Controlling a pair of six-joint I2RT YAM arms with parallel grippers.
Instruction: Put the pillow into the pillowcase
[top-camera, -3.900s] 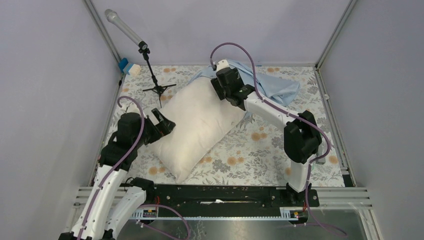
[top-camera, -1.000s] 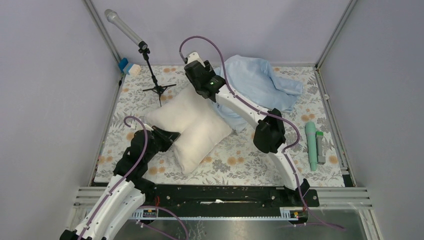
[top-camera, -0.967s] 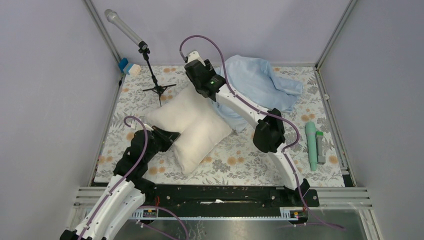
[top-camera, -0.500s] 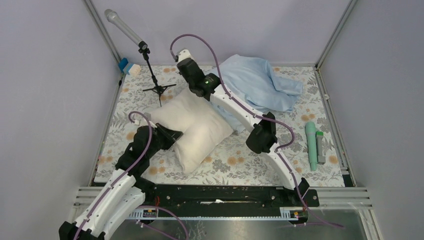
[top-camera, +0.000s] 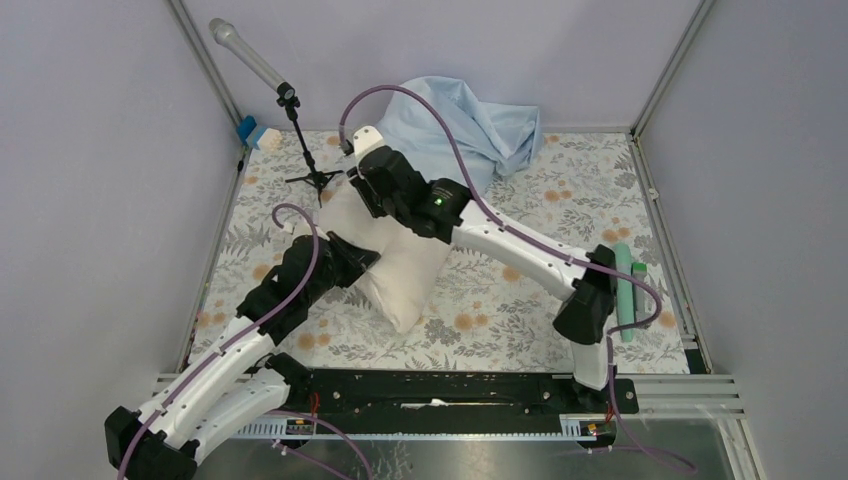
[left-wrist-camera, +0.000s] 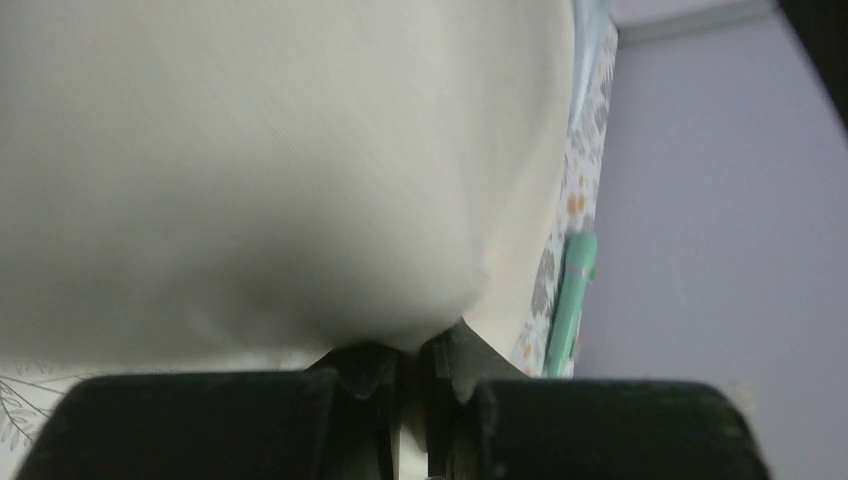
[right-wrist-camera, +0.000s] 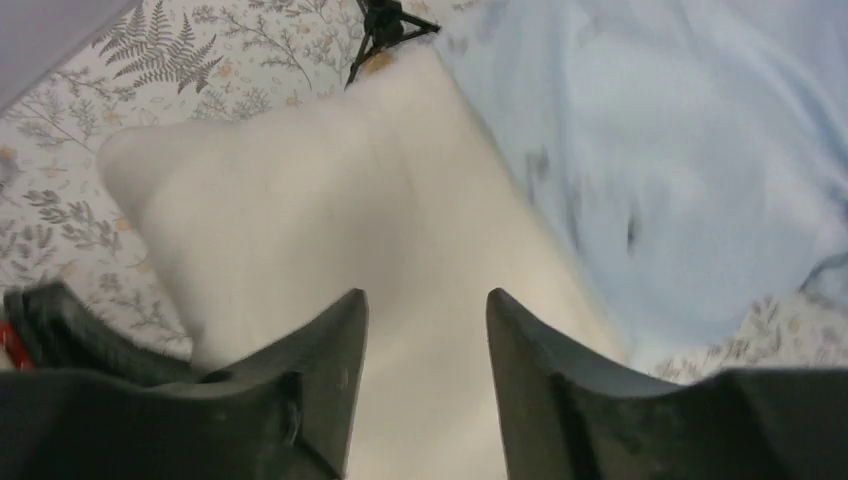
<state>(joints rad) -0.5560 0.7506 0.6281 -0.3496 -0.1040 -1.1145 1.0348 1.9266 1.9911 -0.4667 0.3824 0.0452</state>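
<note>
From the right wrist, we see the right gripper (right-wrist-camera: 425, 300) with its jaws spread. It is poised over the pillow (right-wrist-camera: 330, 220) with nothing caught between them. We cannot tell whether its fingers touch the fabric. The pillow's far corner reaches the feet of the microphone stand (right-wrist-camera: 388, 20). The pillowcase (right-wrist-camera: 660, 140) lies to the stand's right, covering one end of the pillow.

From the left wrist, the left gripper (left-wrist-camera: 412, 355) has its jaws pressed together on a pinch of the pillow's cream cloth. The pillow fills much of the view, puffed and smooth.

From above, the pillow sits on the near side of the stand. It is plump and off-white, and dented where the right arm (top-camera: 510, 240) crosses over it. The pillowcase is heaped to the stand's right, pale blue, wrinkled and partly standing up in folds. We can make out no open mouth in it.

We judge the task well under way, since one end of the pillow is inside the case. Drawing the case along the rest of the pillow remains.
</note>
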